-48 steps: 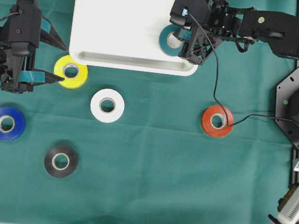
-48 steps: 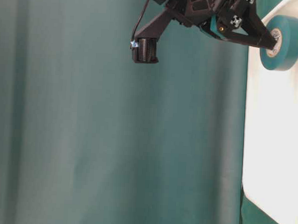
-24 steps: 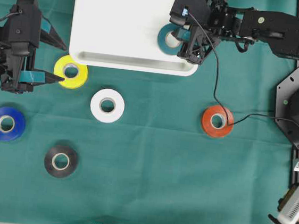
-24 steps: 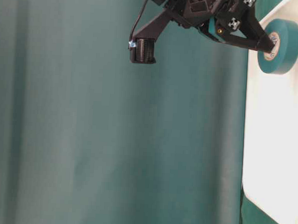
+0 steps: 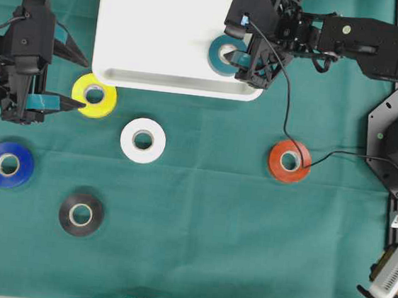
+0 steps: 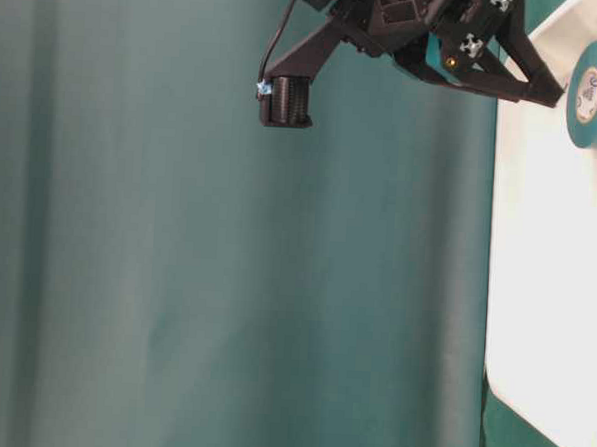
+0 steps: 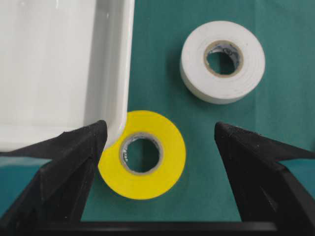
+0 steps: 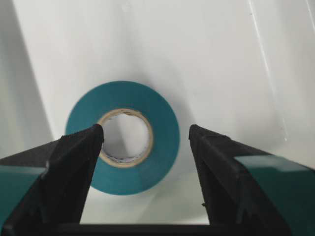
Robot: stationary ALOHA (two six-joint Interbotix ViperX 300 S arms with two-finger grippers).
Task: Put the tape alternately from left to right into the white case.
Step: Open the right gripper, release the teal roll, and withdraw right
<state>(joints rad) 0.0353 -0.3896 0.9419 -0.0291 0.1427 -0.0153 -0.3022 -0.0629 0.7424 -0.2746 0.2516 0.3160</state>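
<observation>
The white case [image 5: 161,31] lies at the top middle. A teal tape [image 5: 225,55] rests flat inside it near its right end. My right gripper [image 5: 236,53] hovers over that roll, open, with its fingers apart from it. The wrist view shows the teal tape [image 8: 165,132] free on the case floor [image 8: 206,59] between my right gripper's [image 8: 145,130] spread fingers. My left gripper [image 5: 83,85] stands open around the yellow tape [image 5: 94,95]. The yellow tape [image 7: 142,184] is tucked partly under the case corner [image 7: 118,98], and neither finger of the left gripper [image 7: 160,130] touches it.
On the green cloth lie a white tape [image 5: 143,140], a red tape [image 5: 289,161], a blue tape [image 5: 8,164] and a black tape [image 5: 81,214]. A black cable runs from the right arm down to the red roll. The table-level view shows the teal tape [image 6: 589,81] in the case [image 6: 545,297].
My right gripper has opened and let go of the teal tape, which now lies in the case. The left arm has not moved.
</observation>
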